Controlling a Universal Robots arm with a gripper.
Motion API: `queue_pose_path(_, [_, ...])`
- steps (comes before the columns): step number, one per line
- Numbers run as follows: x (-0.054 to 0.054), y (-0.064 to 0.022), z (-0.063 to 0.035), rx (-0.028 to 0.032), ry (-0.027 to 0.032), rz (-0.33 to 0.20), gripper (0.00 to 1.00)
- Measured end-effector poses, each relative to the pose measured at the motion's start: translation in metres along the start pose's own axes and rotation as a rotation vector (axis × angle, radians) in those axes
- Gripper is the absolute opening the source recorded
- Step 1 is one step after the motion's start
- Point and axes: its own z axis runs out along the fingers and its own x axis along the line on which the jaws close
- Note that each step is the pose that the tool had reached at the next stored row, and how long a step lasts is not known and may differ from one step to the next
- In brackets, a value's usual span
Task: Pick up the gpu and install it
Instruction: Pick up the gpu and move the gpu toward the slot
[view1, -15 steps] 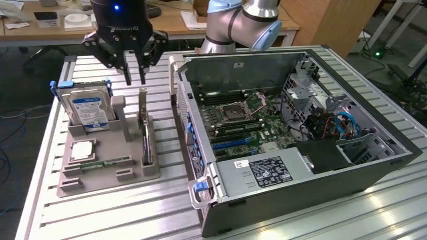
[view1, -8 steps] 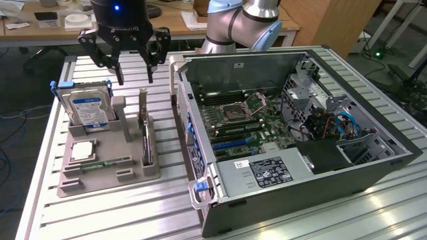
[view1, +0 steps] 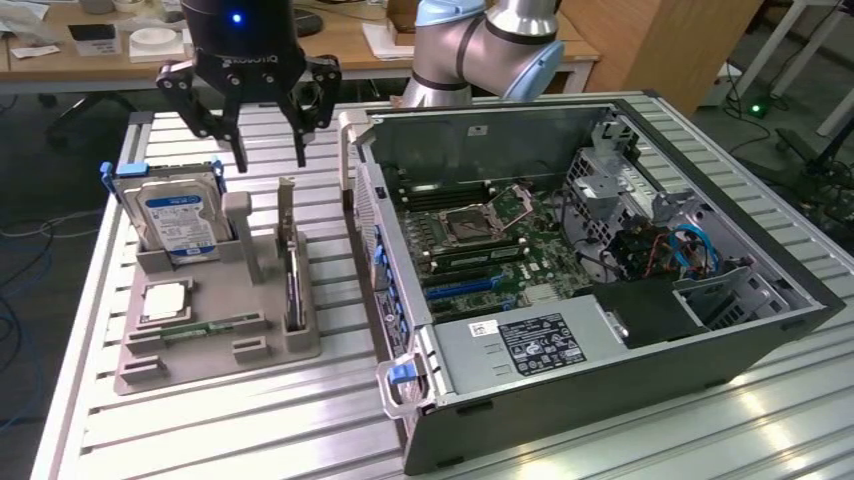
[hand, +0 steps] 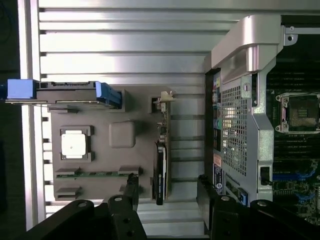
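The gpu (view1: 291, 262) stands on edge in a slot of the grey parts holder (view1: 214, 330), its silver bracket rising at the far end. From the wrist view I look straight down on the gpu (hand: 161, 150) as a thin dark strip. My gripper (view1: 267, 155) hangs open above the far end of the holder, apart from the card, with nothing between its fingers. In the wrist view the two black fingers (hand: 131, 192) spread either side of the gpu's near end. The open computer case (view1: 561, 270) with its green motherboard lies at the exterior view's right.
A silver hard drive (view1: 176, 215) with a blue label stands upright in the holder. A square processor (view1: 164, 300) lies flat and a narrow memory stick (view1: 200, 327) stands on edge beside it. The slatted aluminium table (view1: 240, 420) carries everything; a desk stands behind.
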Motion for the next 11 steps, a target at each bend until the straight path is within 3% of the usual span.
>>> queue_pose_path(11, [0.0, -0.0108, 0.0073, 0.0005, 0.0016, -0.001, 0.59])
